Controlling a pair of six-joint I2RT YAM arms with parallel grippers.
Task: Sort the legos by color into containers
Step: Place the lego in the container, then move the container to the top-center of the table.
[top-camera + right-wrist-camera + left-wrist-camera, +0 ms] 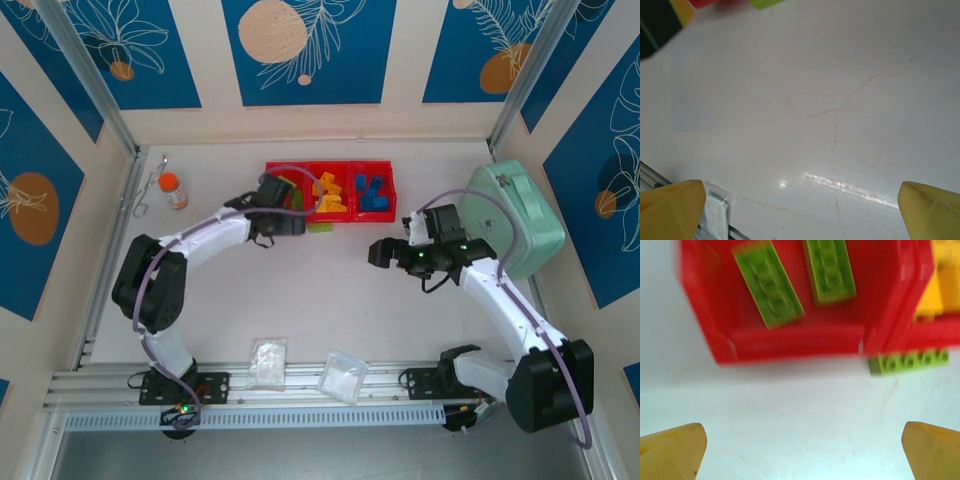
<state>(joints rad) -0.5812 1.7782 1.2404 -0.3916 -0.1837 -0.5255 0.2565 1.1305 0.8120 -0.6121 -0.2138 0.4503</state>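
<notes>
Hovering left gripper [802, 455] and right gripper [802, 210], jaws spread, empty; green lego [908, 362] lay just beside red tray [790, 342]; I feared a grasp shoving the tray.

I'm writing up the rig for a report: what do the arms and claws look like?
Both the left arm and right arm have white shells, black joints and a lilac cable looping alongside. The left claw and right claw have black bodies with yellow-orange fingertips.

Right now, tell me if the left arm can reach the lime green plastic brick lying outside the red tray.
Probably yes: the open left hand hovers just short of the lime green brick, bare table between.
</notes>
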